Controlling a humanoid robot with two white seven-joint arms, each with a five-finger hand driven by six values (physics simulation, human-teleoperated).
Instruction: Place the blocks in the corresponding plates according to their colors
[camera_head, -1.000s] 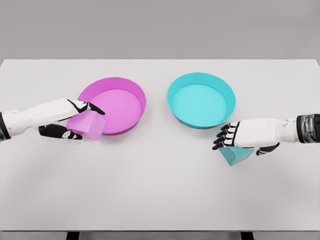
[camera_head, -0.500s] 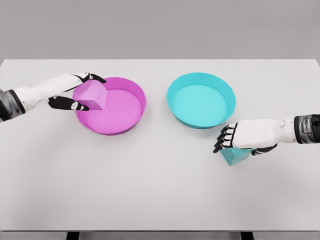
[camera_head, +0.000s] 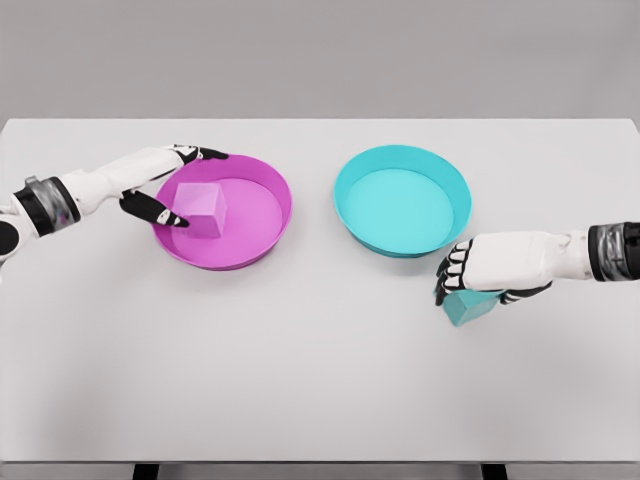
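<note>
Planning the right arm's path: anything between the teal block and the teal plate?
Head view: nothing. Only bare white table separates the teal block, under the right robot hand, from the teal plate up-left of it.

No legible text, label, brand, number or sign anywhere in the head view.
</note>
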